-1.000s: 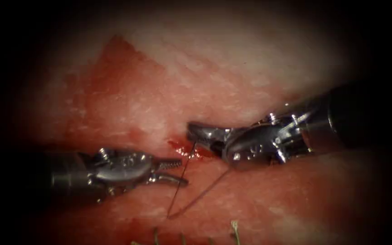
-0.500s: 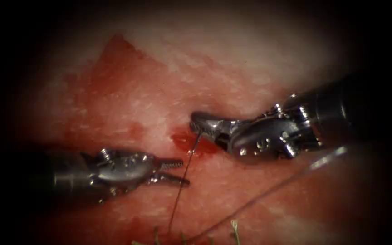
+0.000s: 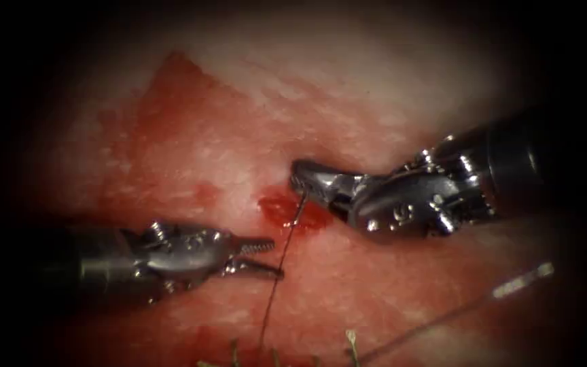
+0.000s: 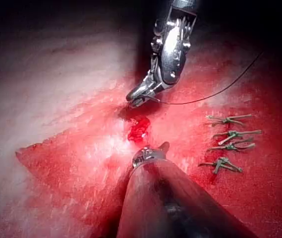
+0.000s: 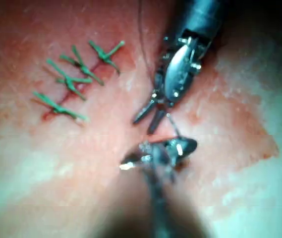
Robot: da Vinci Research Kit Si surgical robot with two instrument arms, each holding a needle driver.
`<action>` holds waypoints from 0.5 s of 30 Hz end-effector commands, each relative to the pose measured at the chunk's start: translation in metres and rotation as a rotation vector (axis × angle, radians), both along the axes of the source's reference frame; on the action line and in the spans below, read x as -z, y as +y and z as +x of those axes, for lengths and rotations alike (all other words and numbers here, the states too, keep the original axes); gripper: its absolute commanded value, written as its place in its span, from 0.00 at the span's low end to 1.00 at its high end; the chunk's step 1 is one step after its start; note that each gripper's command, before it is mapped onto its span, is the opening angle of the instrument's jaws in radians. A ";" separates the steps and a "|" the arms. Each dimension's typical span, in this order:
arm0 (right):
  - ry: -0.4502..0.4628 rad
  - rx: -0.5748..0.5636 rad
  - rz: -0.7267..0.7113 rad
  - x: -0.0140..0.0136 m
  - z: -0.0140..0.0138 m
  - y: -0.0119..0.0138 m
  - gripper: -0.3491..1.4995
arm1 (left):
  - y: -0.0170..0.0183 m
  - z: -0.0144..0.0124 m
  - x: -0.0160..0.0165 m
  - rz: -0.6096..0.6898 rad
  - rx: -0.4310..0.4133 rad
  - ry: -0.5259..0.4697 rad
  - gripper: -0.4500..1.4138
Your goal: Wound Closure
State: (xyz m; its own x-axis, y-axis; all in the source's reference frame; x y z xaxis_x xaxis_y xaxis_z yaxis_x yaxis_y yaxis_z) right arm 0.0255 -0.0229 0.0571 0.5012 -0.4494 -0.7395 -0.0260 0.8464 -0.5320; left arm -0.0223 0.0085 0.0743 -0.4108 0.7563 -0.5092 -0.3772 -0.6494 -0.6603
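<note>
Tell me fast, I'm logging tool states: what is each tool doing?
Left tool: open, holding nothing.
Right tool: shut on the thread, just above the red fluid.

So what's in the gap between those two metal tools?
In the endoscope view, a dark thread held by the right tool runs down past the left tool, crossing red fluid on the tissue.

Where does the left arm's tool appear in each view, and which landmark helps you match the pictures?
Endoscope view: the left arm's tool lies left of the red fluid, jaws open, holding nothing.
Left wrist view: the tool sits just short of that fluid.
Right wrist view: it points at the right arm's tool, which holds the thread.
Shared landmark: the green stitches. Needle: cannot tell.
</note>
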 end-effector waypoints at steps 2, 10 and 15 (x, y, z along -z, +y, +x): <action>0.004 -0.004 0.002 -0.0005 0.0001 -0.0007 0.00 | -0.0008 -0.0007 -0.0005 0.004 -0.002 -0.002 0.27; 0.059 -0.094 0.175 -0.0016 -0.0001 -0.0001 0.00 | -0.0008 -0.0007 -0.0005 0.004 -0.002 -0.002 0.27; 0.105 -0.160 0.303 -0.0030 -0.0005 0.0004 0.00 | -0.0008 -0.0007 -0.0005 0.004 -0.003 -0.002 0.27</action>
